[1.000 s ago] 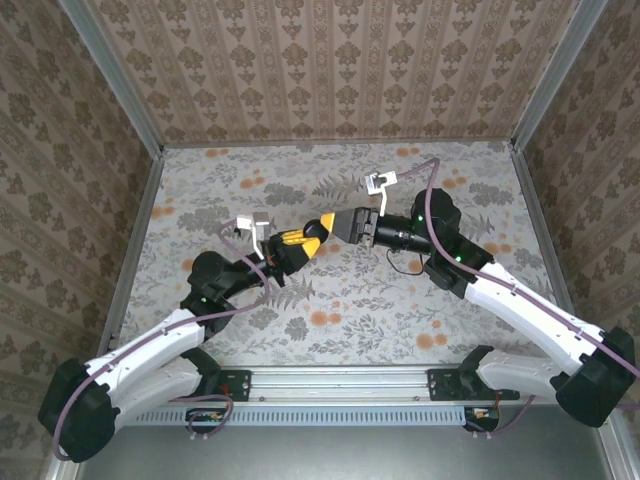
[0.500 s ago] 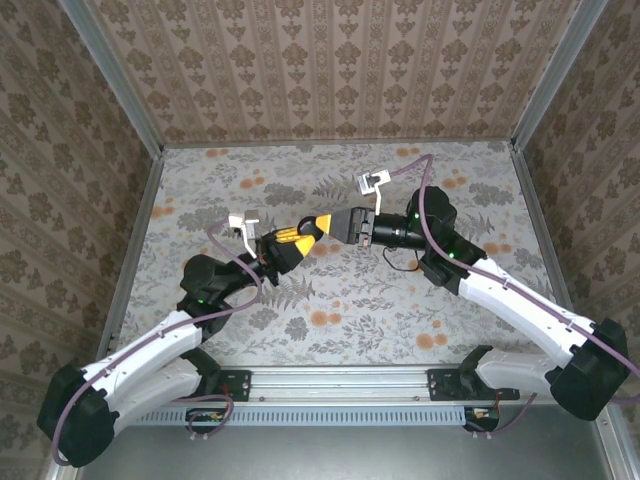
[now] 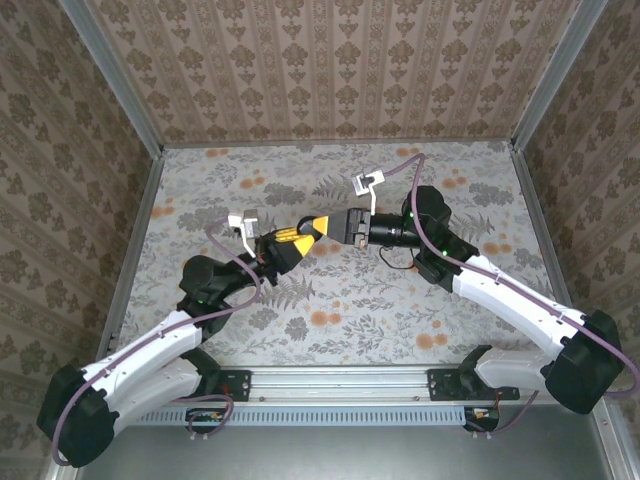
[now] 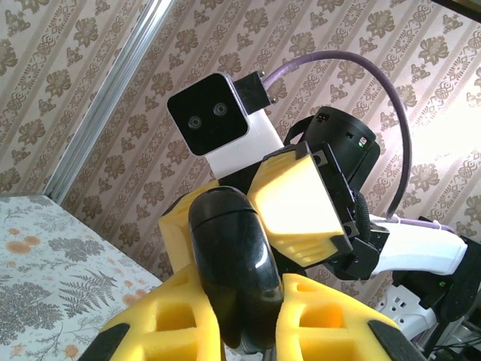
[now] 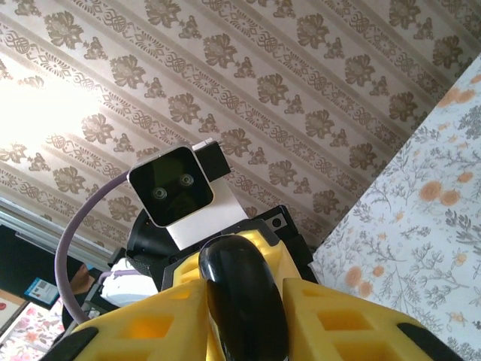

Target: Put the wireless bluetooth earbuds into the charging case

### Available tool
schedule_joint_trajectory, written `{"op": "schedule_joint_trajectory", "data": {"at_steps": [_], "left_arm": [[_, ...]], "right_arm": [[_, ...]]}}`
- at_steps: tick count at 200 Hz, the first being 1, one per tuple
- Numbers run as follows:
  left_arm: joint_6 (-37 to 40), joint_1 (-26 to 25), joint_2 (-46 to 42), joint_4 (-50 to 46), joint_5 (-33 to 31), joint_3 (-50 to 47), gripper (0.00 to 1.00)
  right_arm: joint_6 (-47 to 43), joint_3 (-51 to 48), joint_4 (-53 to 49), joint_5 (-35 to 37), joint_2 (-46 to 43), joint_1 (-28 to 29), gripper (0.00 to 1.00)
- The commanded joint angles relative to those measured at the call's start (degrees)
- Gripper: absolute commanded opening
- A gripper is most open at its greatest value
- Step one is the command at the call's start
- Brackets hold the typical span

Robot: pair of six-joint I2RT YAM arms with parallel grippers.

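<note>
Above the middle of the table my two grippers meet tip to tip. A glossy black rounded disc (image 3: 325, 223) sits between them. My left gripper (image 4: 249, 320) is shut on the black disc (image 4: 228, 259), its yellow foam fingers (image 4: 161, 320) pressing both sides. My right gripper (image 5: 244, 327) faces it and is closing on the same disc (image 5: 244, 301), with a yellow finger (image 5: 150, 327) at each side. In the top view the left gripper (image 3: 303, 234) points right and the right gripper (image 3: 338, 224) points left. The wireless bluetooth earbuds are out of view; the black disc is the charging case.
The flower-patterned tabletop (image 3: 350, 300) lies below the raised grippers. Patterned walls with metal corner posts (image 3: 120, 90) close in the back and sides. A purple cable (image 3: 400, 170) loops over the right wrist, and the mounting rail (image 3: 340, 385) runs along the near edge.
My right gripper has moved left onto the black disc and narrowed its jaws on it. The left gripper shifted slightly left and stays shut on the disc.
</note>
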Motion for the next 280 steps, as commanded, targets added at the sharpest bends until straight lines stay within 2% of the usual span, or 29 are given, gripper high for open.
{"op": "schedule_joint_trajectory", "data": {"at_steps": [1,27,57,77,92,111,147,170,188,229,254,280], "left_arm": [[-1.4,0.6,-1.0,1.3,0.6,1.6,0.00],[-1.7,0.7,-1.2,-1.0,0.4,1.6,0.00],[-1.3,1.2,-2.3,-4.4,-0.7,1.4,0.08],[-0.3,1.6,-3.8,-7.7,-1.4,1.6,0.22],[0.4,2.4,-5.5,-12.2,-1.8,2.0,0.41],[1.8,4.1,-8.4,-21.0,-1.0,3.7,0.56],[6.8,9.8,-14.5,-38.1,5.7,7.4,0.67],[10.9,12.3,-14.7,-45.9,14.3,11.4,0.70],[12.7,12.9,-13.1,-48.3,18.1,13.9,0.72],[11.3,12.9,-8.5,-41.8,25.3,15.3,0.71],[9.7,12.2,-6.5,-38.2,26.6,15.7,0.70],[9.9,10.8,-4.7,-37.2,27.2,16.5,0.60]], "right_arm": [[-1.4,0.2,2.1,-2.1,0.5,0.4,0.25],[-3.9,0.8,-0.3,-2.1,0.2,0.4,0.19],[-5.8,1.1,-2.6,-1.7,-0.3,0.4,0.16],[-7.5,1.4,-4.7,-0.8,-1.0,0.3,0.14],[-9.3,1.9,-7.2,-0.3,-1.6,0.3,0.13],[-12.8,3.5,-12.2,-0.2,-2.4,-0.1,0.12],[-22.8,8.6,-25.7,0.2,-3.2,-0.5,0.12],[-29.5,12.2,-33.0,-0.6,-2.6,-0.5,0.12],[-32.5,13.9,-35.5,-2.2,-1.9,-0.5,0.12],[-33.8,15.2,-34.9,-5.4,-0.7,-0.5,0.12],[-34.3,15.3,-34.7,-5.3,-0.2,-0.5,0.12],[-34.5,15.5,-34.7,-5.2,0.3,-0.4,0.12]]}}
